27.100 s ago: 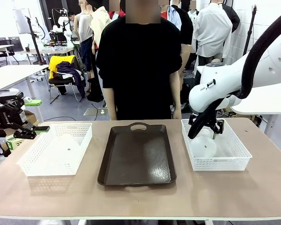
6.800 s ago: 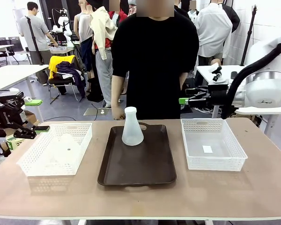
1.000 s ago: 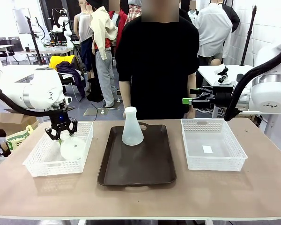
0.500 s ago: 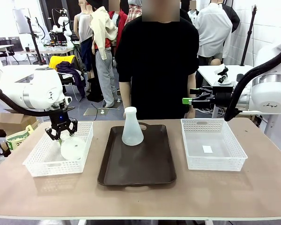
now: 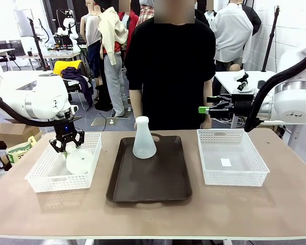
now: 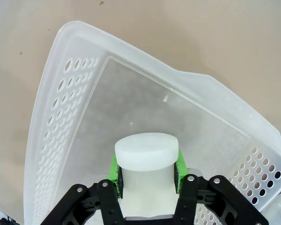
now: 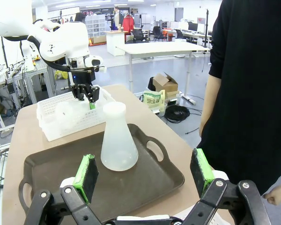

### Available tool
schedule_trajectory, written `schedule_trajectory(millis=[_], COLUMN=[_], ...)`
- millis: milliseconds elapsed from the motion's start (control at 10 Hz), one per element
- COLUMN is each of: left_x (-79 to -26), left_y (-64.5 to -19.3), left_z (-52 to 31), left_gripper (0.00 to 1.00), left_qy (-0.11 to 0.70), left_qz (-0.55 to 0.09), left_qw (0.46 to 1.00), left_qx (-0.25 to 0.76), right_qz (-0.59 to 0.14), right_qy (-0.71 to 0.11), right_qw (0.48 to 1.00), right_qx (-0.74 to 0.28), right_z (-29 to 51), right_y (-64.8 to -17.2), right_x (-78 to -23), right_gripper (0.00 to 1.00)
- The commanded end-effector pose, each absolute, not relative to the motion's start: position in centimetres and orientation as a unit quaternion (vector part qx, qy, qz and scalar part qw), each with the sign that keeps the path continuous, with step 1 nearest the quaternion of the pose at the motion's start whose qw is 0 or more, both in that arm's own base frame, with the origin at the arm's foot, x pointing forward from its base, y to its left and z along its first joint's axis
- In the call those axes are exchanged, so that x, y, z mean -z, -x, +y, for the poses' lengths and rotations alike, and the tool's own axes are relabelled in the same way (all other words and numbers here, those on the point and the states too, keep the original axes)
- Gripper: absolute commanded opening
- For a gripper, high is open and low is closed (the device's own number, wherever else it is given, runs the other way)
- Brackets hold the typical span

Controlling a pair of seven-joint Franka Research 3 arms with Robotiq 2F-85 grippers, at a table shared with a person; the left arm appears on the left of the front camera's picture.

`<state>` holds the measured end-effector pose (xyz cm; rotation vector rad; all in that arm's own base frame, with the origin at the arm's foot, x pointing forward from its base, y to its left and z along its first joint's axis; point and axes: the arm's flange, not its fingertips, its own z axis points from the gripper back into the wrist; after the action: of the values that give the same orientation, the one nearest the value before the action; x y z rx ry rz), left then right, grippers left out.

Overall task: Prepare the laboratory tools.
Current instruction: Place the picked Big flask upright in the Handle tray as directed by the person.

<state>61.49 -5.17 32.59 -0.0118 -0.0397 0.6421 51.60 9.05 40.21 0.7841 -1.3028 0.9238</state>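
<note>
Worktop (image 5: 153,217): tan, matte.
Tray (image 5: 153,181): dark brown, smooth, handled, at centre.
Left basket (image 5: 53,185): white lattice plastic.
Held flask (image 6: 146,151): in the left basket. The left pincer (image 6: 146,165) is clamped on its neck, a green pad on each side.
Standing flask (image 5: 144,139): upright on the tray's far half. Translucent whitish plastic, conical, wide base.
Handling, both flasks: probably light, slightly yielding and slick, so the neck is the sensible hold.
Right pincer (image 5: 202,109): spread wide, gripping nothing, raised beyond the right basket (image 5: 234,178).

Bright even indoor lighting, soft faint shadows, sharp focus, wrist views wide-angle-distorted
</note>
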Motion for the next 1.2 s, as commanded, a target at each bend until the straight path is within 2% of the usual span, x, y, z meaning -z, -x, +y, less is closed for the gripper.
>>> schedule_trajectory(millis=[0, 1100], left_x=[-32.6, -32.6], left_y=[-61.47, -61.47], left_z=[-5.22, -5.22], left_gripper=[0.0, 0.0], left_qy=[0.004, 0.004], left_qz=[-0.02, -0.02], left_qw=[0.95, 0.95], left_qx=[-0.313, -0.313], right_qz=[-0.567, -0.567], right_qy=[-0.339, -0.339], right_qw=[0.635, 0.635], right_qx=[-0.402, -0.402], right_z=[9.17, 9.17], right_y=[-51.56, -51.56], right_x=[-40.26, -40.26], right_gripper=[1.0, 1.0])
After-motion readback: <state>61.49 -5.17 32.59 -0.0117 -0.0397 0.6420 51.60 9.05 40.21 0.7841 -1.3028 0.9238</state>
